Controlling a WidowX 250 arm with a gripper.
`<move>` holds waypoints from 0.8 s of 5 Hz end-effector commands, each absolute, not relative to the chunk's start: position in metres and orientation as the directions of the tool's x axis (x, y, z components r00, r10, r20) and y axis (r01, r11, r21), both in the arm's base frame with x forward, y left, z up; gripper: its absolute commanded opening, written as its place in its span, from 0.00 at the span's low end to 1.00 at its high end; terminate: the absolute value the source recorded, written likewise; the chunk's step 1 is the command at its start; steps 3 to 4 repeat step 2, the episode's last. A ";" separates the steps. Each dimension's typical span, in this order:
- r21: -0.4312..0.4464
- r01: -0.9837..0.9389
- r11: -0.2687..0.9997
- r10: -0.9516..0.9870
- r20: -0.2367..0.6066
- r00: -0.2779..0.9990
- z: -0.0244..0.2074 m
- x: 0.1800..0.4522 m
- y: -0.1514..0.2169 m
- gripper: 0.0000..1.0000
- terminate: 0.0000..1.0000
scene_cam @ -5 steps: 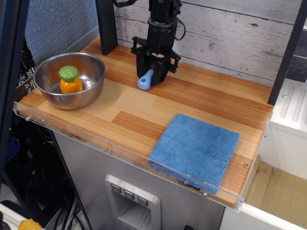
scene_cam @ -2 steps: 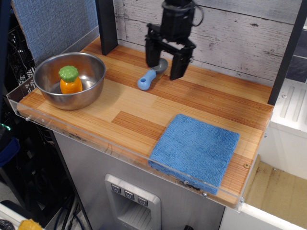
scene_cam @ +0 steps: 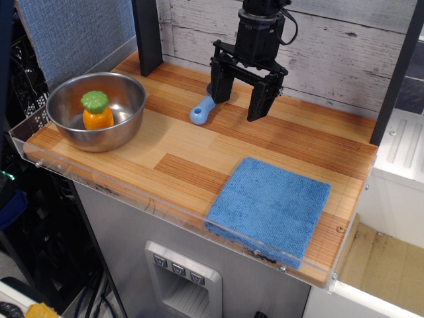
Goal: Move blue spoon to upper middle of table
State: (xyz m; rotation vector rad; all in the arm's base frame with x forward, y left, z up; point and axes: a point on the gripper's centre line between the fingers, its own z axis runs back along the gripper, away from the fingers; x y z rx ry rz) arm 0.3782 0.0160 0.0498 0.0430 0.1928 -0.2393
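Observation:
The blue spoon (scene_cam: 203,110) lies on the wood-plank table (scene_cam: 192,149) near the back edge, in the upper middle. Its light-blue handle points toward the front left. Its grey bowl is mostly hidden behind one of my gripper's fingers. My black gripper (scene_cam: 239,100) hangs just above the table, to the right of the spoon. Its two fingers are spread wide apart with nothing between them. The spoon rests on the table free of the fingers.
A steel bowl (scene_cam: 126,122) with an orange and green toy (scene_cam: 97,111) stands at the left end. A blue cloth (scene_cam: 270,207) lies at the front right. A black post (scene_cam: 148,36) stands at the back left. A clear acrylic rim (scene_cam: 165,199) runs along the front edge.
My gripper was down over the spoon with its fingers around the bowl end. It has opened, let go of the spoon, risen and moved right. The spoon stays on the table.

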 end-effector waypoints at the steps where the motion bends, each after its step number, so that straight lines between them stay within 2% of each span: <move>1: 0.002 0.262 0.965 -0.256 -0.192 0.947 0.070 0.373 0.011 1.00 0.00; 2: 0.002 0.262 0.965 -0.256 -0.192 0.947 0.070 0.373 0.011 1.00 1.00; 4: 0.002 0.262 0.965 -0.256 -0.192 0.947 0.070 0.373 0.011 1.00 1.00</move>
